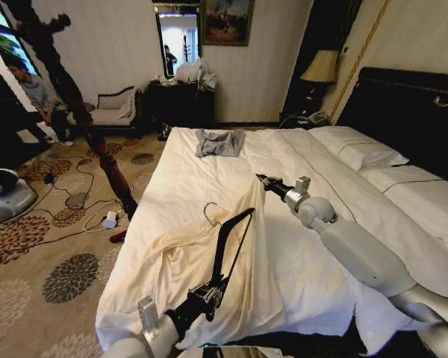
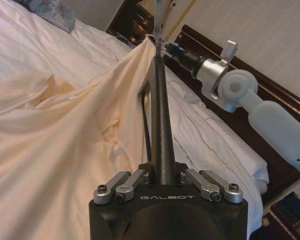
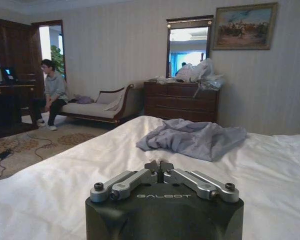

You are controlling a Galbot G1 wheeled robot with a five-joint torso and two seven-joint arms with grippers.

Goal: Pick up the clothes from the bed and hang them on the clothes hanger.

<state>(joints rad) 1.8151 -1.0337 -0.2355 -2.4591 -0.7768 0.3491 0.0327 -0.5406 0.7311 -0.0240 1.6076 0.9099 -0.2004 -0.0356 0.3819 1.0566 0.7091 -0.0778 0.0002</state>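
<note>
**Layout: bed, shirt, hanger, both arms**

Bed (image 1: 313, 246) spans centre to 3 o'clock; headboard (image 1: 411, 112) along its 2 o'clock side, pillows (image 1: 358, 153) just before it. Shirt (image 1: 201, 261) lies on the bed's left half, draped off the near left corner at 7 o'clock. Clothes hanger (image 1: 231, 239) stands over the shirt at 6 o'clock, hook (image 1: 209, 211) toward 11. Left gripper (image 1: 207, 294) at 6–7 o'clock, clamped on the hanger's near end. Right gripper (image 1: 263, 179) at bed centre, touching the shirt's lifted far edge by the hanger's far tip. Grey garment (image 1: 219, 142) on the bed's far end at 12 o'clock, well apart. Dresser (image 1: 181, 101) behind it; sofa (image 1: 112, 110) at 10 o'clock; coat stand (image 1: 82, 112) left of the bed.
</note>
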